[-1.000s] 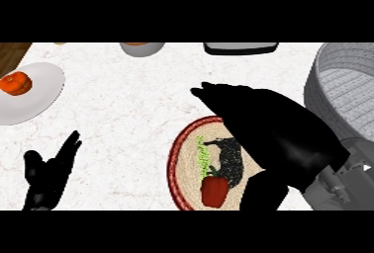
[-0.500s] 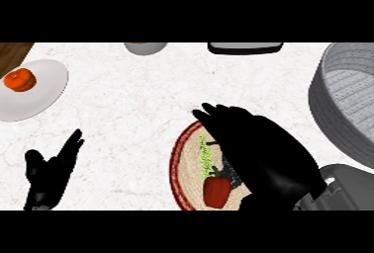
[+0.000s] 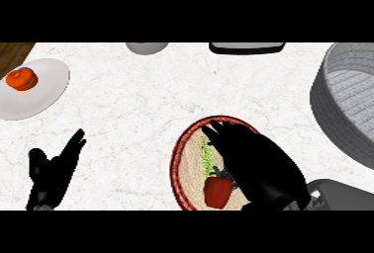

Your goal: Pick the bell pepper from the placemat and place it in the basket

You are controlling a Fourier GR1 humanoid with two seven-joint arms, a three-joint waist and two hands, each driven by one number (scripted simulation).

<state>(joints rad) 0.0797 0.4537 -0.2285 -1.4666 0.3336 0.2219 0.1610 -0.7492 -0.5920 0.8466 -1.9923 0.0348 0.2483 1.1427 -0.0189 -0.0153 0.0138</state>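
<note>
The pepper (image 3: 217,191) lies on the placemat (image 3: 182,170) at the worktop's (image 3: 146,99) near middle; the basket (image 3: 343,106) stands right. A plate (image 3: 33,101) sits far left.

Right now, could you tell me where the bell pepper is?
In the head view the bell pepper lies low on the round placemat, right of centre, just left of the right hand hovering over the mat.

Kitchen: marble counter (image 3: 146,99), plate (image 3: 44,101) (fruit on it).
</note>
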